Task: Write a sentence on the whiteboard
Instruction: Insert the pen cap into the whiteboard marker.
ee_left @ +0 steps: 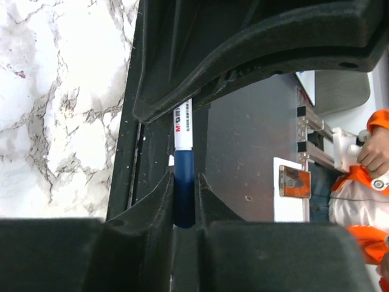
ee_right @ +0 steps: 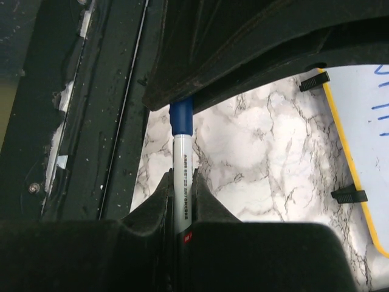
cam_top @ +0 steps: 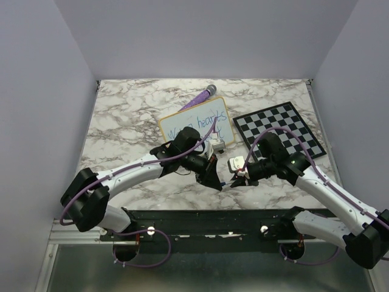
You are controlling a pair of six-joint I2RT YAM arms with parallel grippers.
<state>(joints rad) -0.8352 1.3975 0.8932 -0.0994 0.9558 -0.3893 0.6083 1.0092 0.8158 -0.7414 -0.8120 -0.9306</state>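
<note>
At the near middle of the marble table (cam_top: 121, 121), just beyond the black base rail (cam_top: 200, 216), the two arms meet tip to tip over a marker (ee_right: 181, 164). The right gripper (ee_right: 181, 182) is clamped narrowly on the marker's white barrel. The left gripper (ee_left: 183, 182) faces it, and its fingers hug the blue cap (ee_left: 183, 164) with no gap showing on either side. Just past them the whiteboard (cam_top: 182, 118) lies flat at mid-table, turned at a slant, with the left arm crossing its near edge. The sentence (cam_top: 200, 126) in blue reads "Warm hearts" on the top line, and the start of a second line is partly hidden by that arm. A chessboard (cam_top: 279, 131) lies just beside the board on the right. A purple toy microphone (cam_top: 200, 97) rests against the board's far edge.
</note>
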